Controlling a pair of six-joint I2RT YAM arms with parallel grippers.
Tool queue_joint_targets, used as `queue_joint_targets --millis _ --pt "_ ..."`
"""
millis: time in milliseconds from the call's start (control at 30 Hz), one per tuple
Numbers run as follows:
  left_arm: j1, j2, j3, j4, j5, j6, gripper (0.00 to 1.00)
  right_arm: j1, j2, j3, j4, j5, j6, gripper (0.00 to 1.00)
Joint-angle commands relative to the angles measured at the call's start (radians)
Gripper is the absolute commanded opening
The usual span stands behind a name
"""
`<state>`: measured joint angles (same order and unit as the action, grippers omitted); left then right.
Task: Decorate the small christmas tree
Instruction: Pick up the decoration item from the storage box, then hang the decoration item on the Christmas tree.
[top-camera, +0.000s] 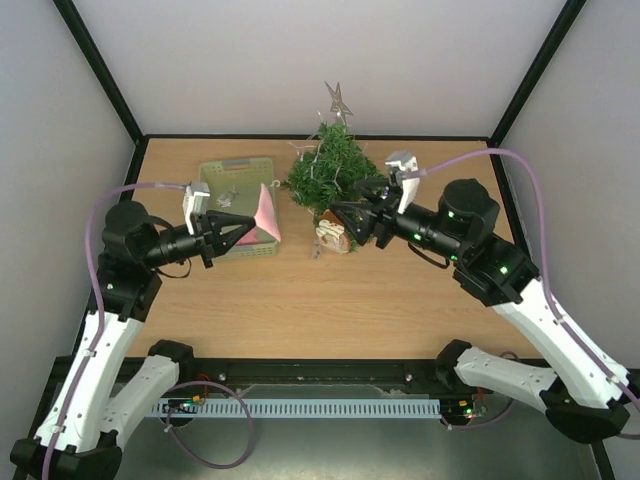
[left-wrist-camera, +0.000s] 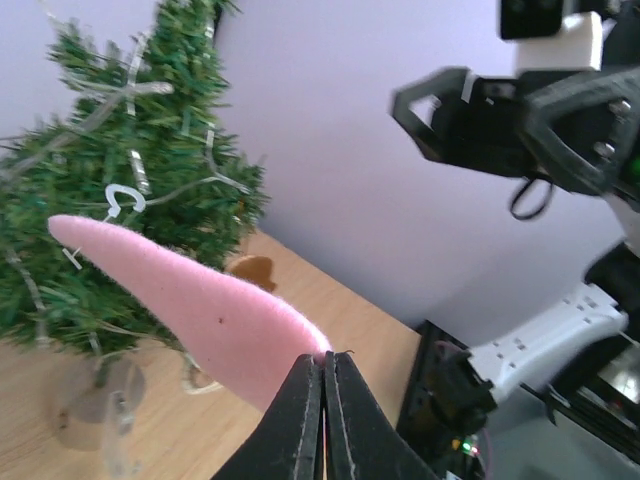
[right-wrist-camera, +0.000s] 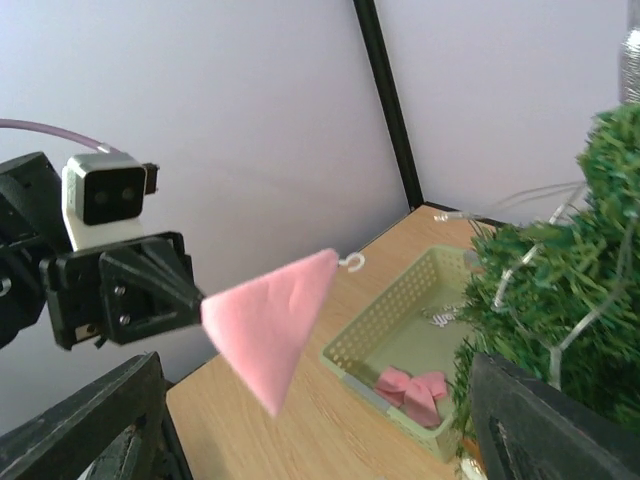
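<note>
The small christmas tree (top-camera: 330, 168) stands at the back middle of the table with a silver star (top-camera: 338, 100) on top and silver strands on its branches. My left gripper (top-camera: 250, 228) is shut on one corner of a pink felt triangle ornament (top-camera: 266, 214) and holds it in the air beside the basket. In the left wrist view the jaws (left-wrist-camera: 325, 362) pinch the felt (left-wrist-camera: 190, 310), and its white hook (left-wrist-camera: 125, 200) points toward the tree (left-wrist-camera: 100, 230). My right gripper (top-camera: 338, 222) is open beside the tree, facing the pink triangle (right-wrist-camera: 270, 325), with nothing between its fingers (right-wrist-camera: 100, 425).
A pale green basket (top-camera: 215, 168) sits left of the tree and holds a pink bow (right-wrist-camera: 412, 392) and a silver ornament (right-wrist-camera: 445, 315). A small brown and white ornament (top-camera: 332, 237) lies at the tree's foot. Walls enclose the table on three sides.
</note>
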<state>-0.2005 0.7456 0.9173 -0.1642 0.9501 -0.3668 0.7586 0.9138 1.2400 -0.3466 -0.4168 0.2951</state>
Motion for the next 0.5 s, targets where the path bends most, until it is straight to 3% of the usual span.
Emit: queue_joint_targets --millis 0,133,267,367,467 --pt "-0.013 -0.029 -0.057 0.153 0.125 -0.038 0.02 0.021 0.062 0.056 0.047 -0.058 -0.024 0.80" --pt "-0.035 -0.038 -0.094 0.248 0.164 -0.096 0.02 0.152 0.074 -0.002 0.151 -0.036 -0.112 0.81" --pt "-0.083 -0.024 -0.075 0.189 0.188 0.025 0.02 0.242 0.146 0.037 0.124 0.075 -0.244 0.81" --pt "-0.100 -0.012 -0.072 0.180 0.178 0.042 0.02 0.261 0.169 0.031 0.117 0.190 -0.216 0.81" --pt "-0.108 -0.008 -0.073 0.195 0.170 0.049 0.03 0.280 0.137 -0.034 0.166 0.135 -0.206 0.81"
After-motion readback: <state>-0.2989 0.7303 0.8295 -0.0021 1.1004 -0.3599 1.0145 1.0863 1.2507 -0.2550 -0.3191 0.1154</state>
